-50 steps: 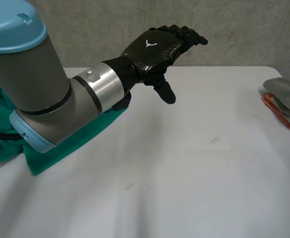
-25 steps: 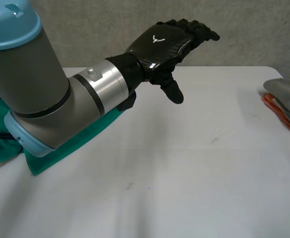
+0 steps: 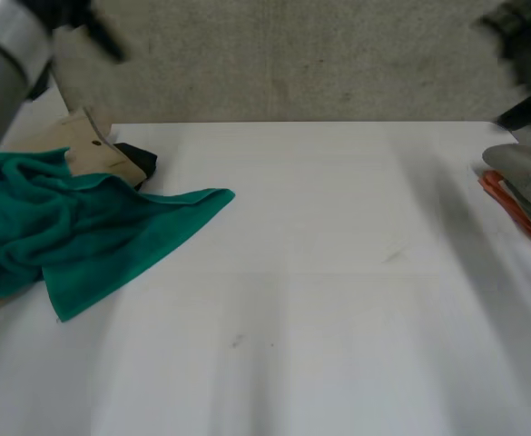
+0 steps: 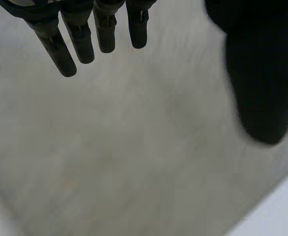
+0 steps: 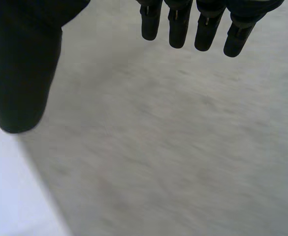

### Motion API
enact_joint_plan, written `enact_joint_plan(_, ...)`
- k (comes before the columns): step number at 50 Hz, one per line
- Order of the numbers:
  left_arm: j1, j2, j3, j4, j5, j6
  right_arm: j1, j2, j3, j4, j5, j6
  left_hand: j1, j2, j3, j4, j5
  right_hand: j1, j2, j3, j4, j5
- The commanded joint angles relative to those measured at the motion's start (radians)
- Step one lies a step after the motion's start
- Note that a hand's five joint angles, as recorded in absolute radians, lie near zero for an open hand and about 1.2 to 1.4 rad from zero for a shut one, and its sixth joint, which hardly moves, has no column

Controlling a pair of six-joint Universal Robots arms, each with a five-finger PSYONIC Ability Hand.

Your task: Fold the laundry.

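Lying crumpled at the left of the desk point(image 3: 338, 300), the green towel point(image 3: 83, 232) is cut off there, half-hiding a beige cloth point(image 3: 88, 150); left hand point(image 4: 82, 39) and right hand point(image 5: 178, 29) keep fingers straight, holding nothing.

I see a crumpled teal-green terry cloth point(image 3: 74, 227) lying unfolded at the left side of the white worktop point(image 3: 319, 272). It is bunched into ridges, with one flatter corner reaching out toward the middle. Behind it, partly under its far edge, I make out a tan cloth point(image 3: 88, 150) and, just beside that, a small black cloth point(image 3: 142, 162). Well apart, at the right edge, a folded grey cloth point(image 3: 528, 173) rests on a folded orange cloth point(image 3: 510, 204), whose edge peeks out beneath.
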Motion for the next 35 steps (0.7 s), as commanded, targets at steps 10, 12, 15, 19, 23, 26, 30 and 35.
enact_joint_plan(10,0.298,-0.42,-0.142,0.037,0.052,0.389,0.198,0.137,0.173,0.224,0.064,-0.208,-0.036,-0.037,-0.039,-0.031,-0.05,-0.062,-0.039,-0.034,-0.035,-0.048)
enact_joint_plan(12,0.315,-0.495,-0.136,0.098,0.105,0.397,0.195,0.139,0.191,0.224,0.07,-0.222,-0.036,-0.037,-0.039,-0.031,-0.05,-0.062,-0.039,-0.034,-0.035,-0.048)
enact_joint_plan(15,0.339,-0.541,-0.13,0.162,0.153,0.397,0.186,0.14,0.219,0.222,0.071,-0.225,0.064,0.063,0.061,0.069,0.05,-0.062,-0.039,-0.034,-0.035,-0.048)
enact_joint_plan(19,0.344,-0.531,-0.144,0.271,0.171,0.373,0.181,0.139,0.24,0.222,0.071,-0.226,1.183,1.182,1.18,1.188,1.169,-0.062,-0.039,-0.034,-0.035,-0.048)
enact_joint_plan(23,0.312,-0.407,-0.185,0.331,0.168,0.322,0.179,0.116,0.25,0.222,0.073,-0.223,1.186,1.185,1.183,1.191,1.171,-0.062,-0.039,-0.034,-0.035,-0.048)
enact_joint_plan(26,0.275,-0.293,-0.236,0.34,0.168,0.274,0.179,0.096,0.253,0.222,0.074,-0.22,1.186,1.185,1.183,1.191,1.171,-0.062,-0.039,-0.034,-0.035,-0.048)
enact_joint_plan(30,0.214,-0.152,-0.279,0.327,0.167,0.224,0.178,0.082,0.251,0.222,0.087,-0.216,1.186,1.185,1.183,1.191,1.171,-0.062,-0.039,-0.034,-0.035,-0.048)
enact_joint_plan(35,0.084,0.03,-0.337,0.302,0.17,0.092,0.178,0.044,0.236,0.222,0.151,-0.199,1.186,1.185,1.183,1.191,1.171,-0.062,-0.039,-0.034,-0.035,-0.048)
